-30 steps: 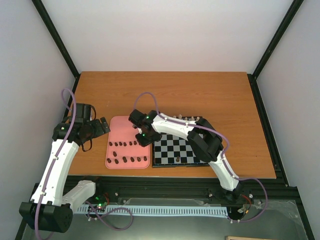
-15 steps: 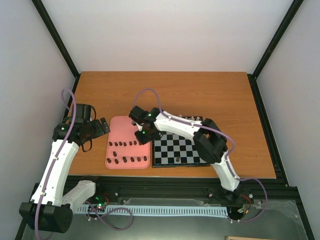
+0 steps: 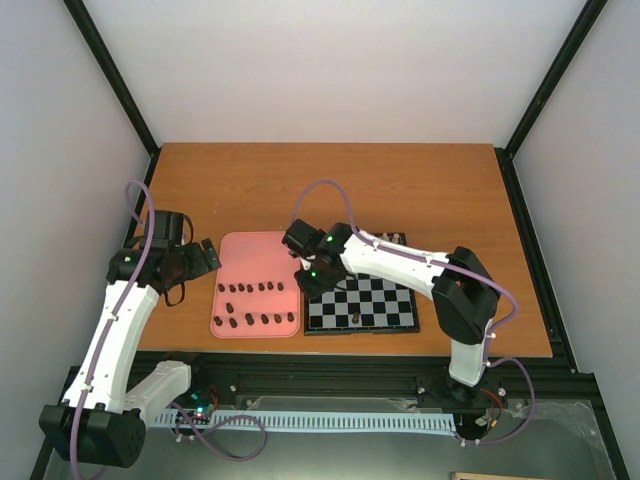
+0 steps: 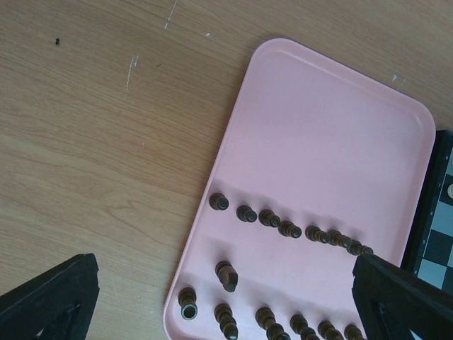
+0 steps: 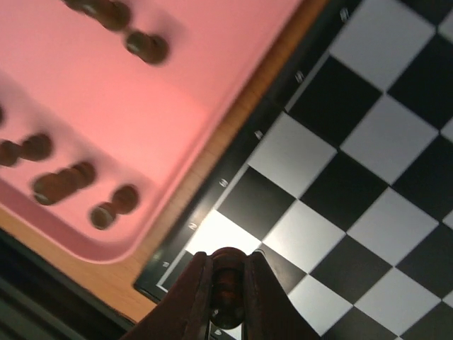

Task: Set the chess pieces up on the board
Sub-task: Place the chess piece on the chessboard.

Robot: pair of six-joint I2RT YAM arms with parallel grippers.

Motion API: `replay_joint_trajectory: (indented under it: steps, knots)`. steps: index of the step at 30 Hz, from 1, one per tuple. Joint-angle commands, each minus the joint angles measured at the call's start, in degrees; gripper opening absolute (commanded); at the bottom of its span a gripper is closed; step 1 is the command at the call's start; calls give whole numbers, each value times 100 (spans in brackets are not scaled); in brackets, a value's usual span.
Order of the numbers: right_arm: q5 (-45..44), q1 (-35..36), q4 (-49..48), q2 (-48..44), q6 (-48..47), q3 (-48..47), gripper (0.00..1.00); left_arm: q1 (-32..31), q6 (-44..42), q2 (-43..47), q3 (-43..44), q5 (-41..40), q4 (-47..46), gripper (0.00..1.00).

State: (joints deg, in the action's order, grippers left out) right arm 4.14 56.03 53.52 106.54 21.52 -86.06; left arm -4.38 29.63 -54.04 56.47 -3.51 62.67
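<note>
Board (image 3: 385, 300) squares now lie beneath the right arm (image 3: 400, 262), which has swung off the pink tray (image 3: 250, 258), its elbow pushed out rightward: a delivery is under way. The right tool (image 5: 226, 283) is clamped on one dark chess piece (image 5: 228, 273) above the board's left edge. Remaining chess pieces (image 3: 252, 289) wait on the tray; the left tool (image 3: 200, 255) hangs open over the worktop (image 3: 400, 190).
</note>
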Motion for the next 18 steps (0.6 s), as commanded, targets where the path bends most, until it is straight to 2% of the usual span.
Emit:
replay_joint_trajectory:
  steps: [1,18]
  knots:
    - [-284,78,-87,-25,247,315,3,36,-36,10,27,34,-104,100]
    - [-182,239,-378,220,327,697,3,40,-45,-23,-37,24,-115,100]
